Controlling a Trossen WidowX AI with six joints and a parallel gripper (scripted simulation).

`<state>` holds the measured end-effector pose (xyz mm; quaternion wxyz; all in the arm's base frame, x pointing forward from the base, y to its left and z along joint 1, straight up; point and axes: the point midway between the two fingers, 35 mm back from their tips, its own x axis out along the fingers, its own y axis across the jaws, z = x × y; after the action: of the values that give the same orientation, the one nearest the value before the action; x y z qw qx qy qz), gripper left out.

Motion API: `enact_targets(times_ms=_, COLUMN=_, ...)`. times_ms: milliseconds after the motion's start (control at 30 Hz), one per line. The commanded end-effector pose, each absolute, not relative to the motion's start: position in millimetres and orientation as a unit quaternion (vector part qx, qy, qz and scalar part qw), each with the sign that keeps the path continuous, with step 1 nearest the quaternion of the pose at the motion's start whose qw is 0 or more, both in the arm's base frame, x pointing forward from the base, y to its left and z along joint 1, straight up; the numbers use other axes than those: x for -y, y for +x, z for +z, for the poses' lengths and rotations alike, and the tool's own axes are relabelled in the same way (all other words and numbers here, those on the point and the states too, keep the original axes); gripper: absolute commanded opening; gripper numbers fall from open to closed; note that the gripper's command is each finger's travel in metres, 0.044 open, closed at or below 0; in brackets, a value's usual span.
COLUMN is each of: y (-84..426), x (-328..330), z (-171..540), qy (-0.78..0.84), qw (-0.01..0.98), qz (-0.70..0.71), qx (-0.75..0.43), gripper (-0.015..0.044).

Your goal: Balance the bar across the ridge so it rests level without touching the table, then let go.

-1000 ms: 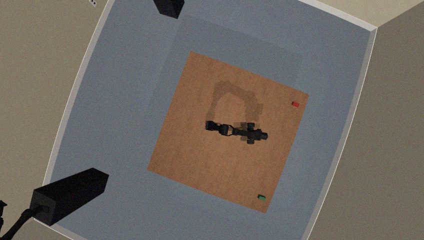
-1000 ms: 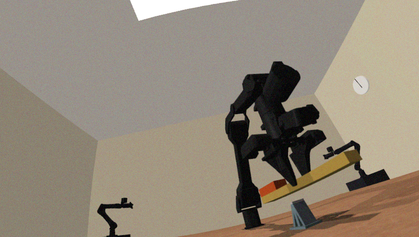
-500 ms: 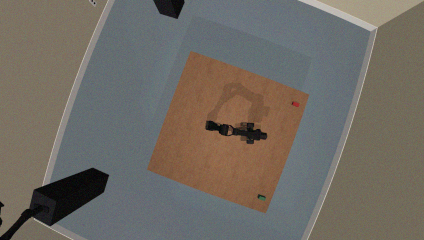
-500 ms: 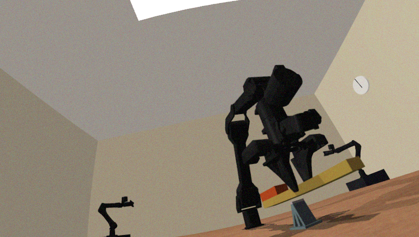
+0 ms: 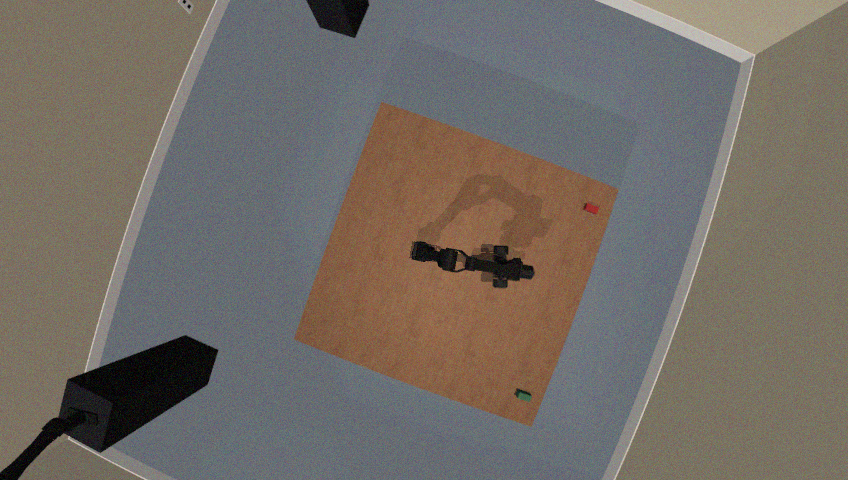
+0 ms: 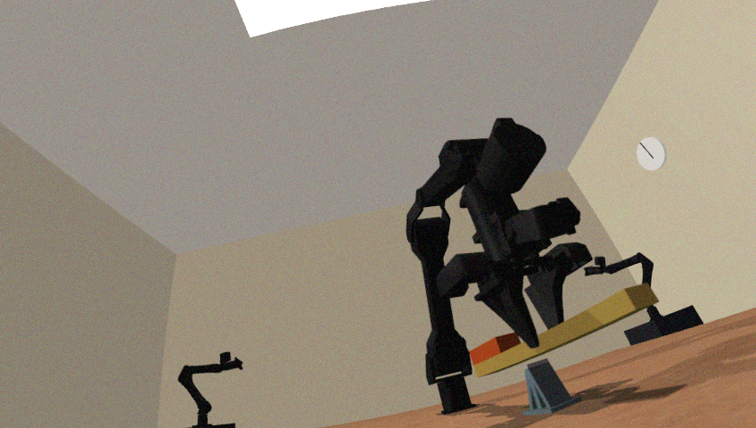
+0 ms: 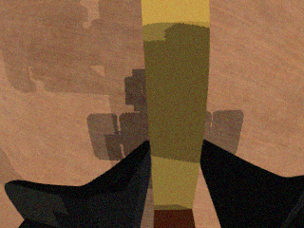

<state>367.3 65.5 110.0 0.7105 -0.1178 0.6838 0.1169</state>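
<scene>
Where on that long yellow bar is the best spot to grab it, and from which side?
From above, across its narrow width, near the orange-tipped end: the pincer is shut on the yellow bar there. Its long flat sides suit opposed fingers; the orange block may make that end heavier.

Bar [image 6: 567,327] between the tool's [image 6: 536,331] fingers, just above the ridge [image 6: 545,386] on the table [image 6: 662,382].

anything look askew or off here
The yellow bar is gripped off-centre, near its orange-capped end, with the long part sticking out past the grey ridge. It hangs just above the ridge, possibly touching; released so, it would likely tip.
</scene>
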Motion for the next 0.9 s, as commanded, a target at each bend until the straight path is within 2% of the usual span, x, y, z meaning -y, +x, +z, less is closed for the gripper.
enact_targets(times_ms=0, y=367.4, x=-65.6, z=109.7, qy=-0.116, qw=0.711, qz=0.116, qx=-0.684, gripper=0.0000)
enact_targets(times_ms=867, y=367.4, x=-65.6, z=107.6, qy=-0.116, qw=0.711, qz=0.116, qx=-0.684, gripper=0.0000)
